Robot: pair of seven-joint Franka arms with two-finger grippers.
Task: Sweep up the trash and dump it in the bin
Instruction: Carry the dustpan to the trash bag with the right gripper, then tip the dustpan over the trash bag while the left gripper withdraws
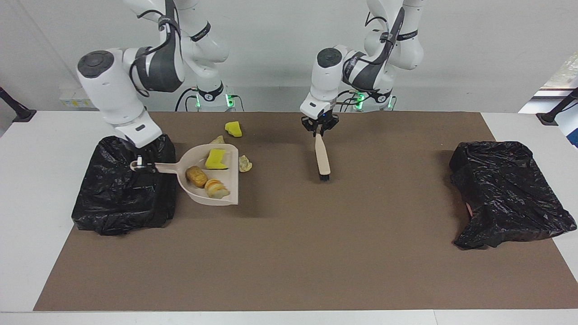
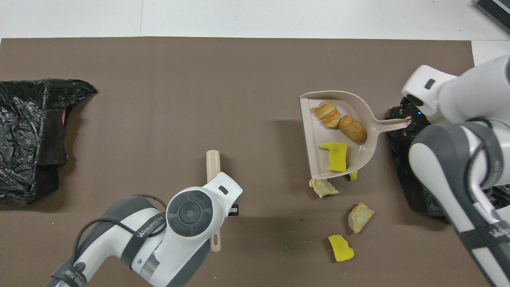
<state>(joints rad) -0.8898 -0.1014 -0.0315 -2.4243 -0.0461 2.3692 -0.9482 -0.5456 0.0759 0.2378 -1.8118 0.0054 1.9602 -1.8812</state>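
Observation:
My right gripper (image 1: 141, 164) is shut on the handle of the beige dustpan (image 1: 210, 180) and holds it level above the mat. The handle reaches over the edge of the black-bagged bin (image 1: 122, 189) at the right arm's end. In the pan (image 2: 338, 135) lie three pieces of trash: a yellow sponge chunk (image 1: 216, 159), a brown lump (image 1: 196, 176) and an orange-beige lump (image 1: 216, 188). On the mat lie a beige lump (image 2: 323, 187), a tan lump (image 2: 360, 216), a yellow chunk (image 2: 340, 248) and a yellow bit (image 2: 353, 175) at the pan's edge. My left gripper (image 1: 319, 131) is shut on the beige brush (image 1: 322, 155) over the mat's middle.
A second black-bagged bin (image 1: 505, 194) sits at the left arm's end of the table. The brown mat (image 1: 289, 262) covers most of the white table. The loose lumps lie between the dustpan and the robots.

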